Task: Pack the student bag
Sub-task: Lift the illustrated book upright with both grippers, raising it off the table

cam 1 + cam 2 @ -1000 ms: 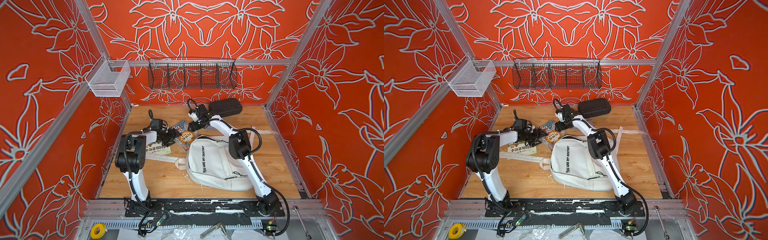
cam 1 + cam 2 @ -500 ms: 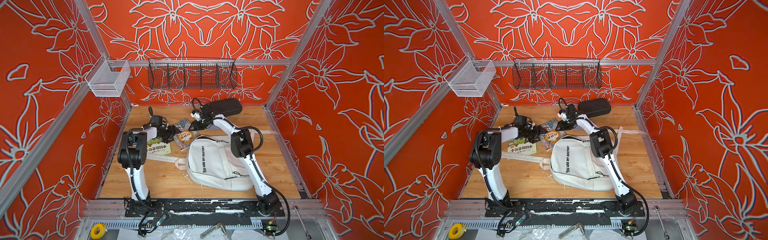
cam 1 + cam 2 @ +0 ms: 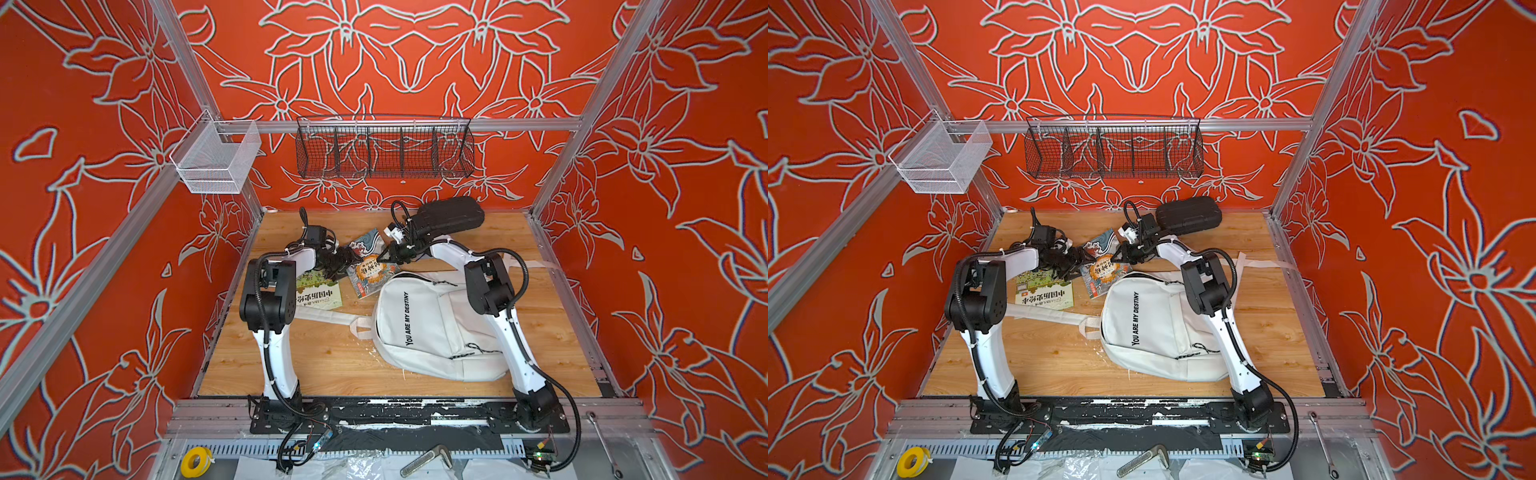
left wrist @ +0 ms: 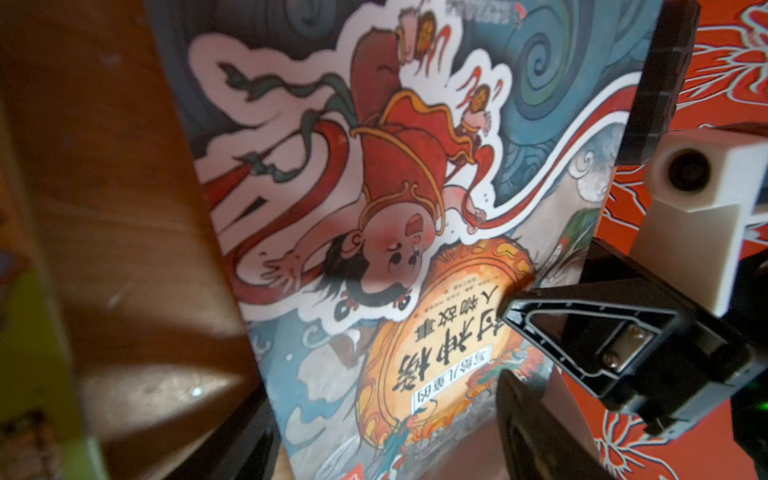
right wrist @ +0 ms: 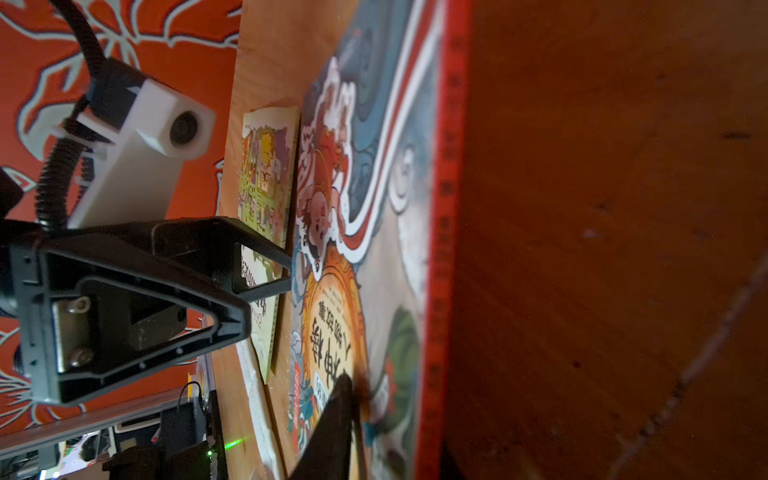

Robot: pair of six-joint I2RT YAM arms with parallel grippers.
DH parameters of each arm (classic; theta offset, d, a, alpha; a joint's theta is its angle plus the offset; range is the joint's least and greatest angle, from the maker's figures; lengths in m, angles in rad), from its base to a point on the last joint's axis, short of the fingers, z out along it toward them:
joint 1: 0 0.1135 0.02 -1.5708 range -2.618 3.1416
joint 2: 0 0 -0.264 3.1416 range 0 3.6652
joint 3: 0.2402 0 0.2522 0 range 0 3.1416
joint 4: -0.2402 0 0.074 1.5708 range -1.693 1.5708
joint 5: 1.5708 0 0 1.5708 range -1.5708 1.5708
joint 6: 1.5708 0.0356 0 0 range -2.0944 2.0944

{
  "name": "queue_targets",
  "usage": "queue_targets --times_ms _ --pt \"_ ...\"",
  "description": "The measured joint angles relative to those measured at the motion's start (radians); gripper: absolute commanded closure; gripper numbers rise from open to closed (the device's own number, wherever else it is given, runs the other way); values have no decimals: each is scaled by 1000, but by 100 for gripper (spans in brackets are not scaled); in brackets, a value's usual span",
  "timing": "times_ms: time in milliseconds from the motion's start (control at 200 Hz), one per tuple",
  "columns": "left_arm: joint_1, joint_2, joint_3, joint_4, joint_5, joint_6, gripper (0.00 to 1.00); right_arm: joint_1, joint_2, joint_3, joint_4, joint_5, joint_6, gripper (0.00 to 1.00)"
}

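The student bag, white with black print, lies flat on the wooden floor right of centre. Just behind its top lies an illustrated book with a blue and orange cover and a red spine. My right gripper is shut on that book's right edge, one finger on the cover and one under it. My left gripper stands open at the book's left edge, with the cover running between its jaws.
A green and yellow book lies left of the illustrated one, partly under my left arm. A black hard case sits at the back. A white bag strap trails left. A black wire basket and a white basket hang on the walls.
My right gripper's jaws have closed on the illustrated book's edge. My left arm has shifted slightly, its gripper staying open at the book.
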Motion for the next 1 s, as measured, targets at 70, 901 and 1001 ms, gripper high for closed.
queue_targets --times_ms 70,901,1001 --pt "0 -6 26 -23 -2 16 22 1 -28 -23 59 9 34 94" --pt "-143 -648 -333 362 -173 -394 14 45 -380 -479 937 486 703 100" --pt "-168 -658 -406 488 -201 -490 15 56 -429 -554 1014 548 732 100"
